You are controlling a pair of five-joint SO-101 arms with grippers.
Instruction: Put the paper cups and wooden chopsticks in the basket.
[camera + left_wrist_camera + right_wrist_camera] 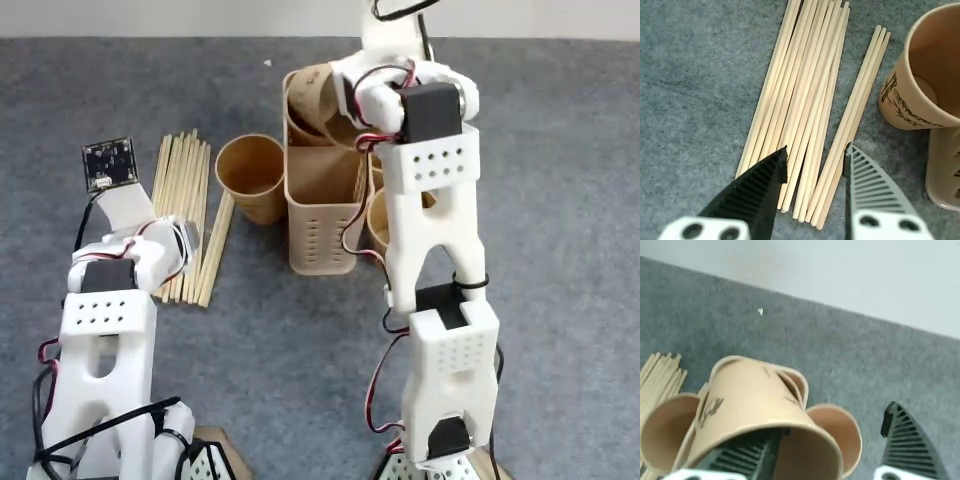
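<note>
No words, numbers or signs can be read anywhere here. The tan paper cup carries a dark leafy drawing on its side, without legible letters.

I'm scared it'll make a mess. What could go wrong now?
The tilted paper cup leans on one finger of the open right gripper over the basket; it might tip out. The open left gripper spans only some of the chopsticks, so closing could scatter the others toward the upright cup.
</note>
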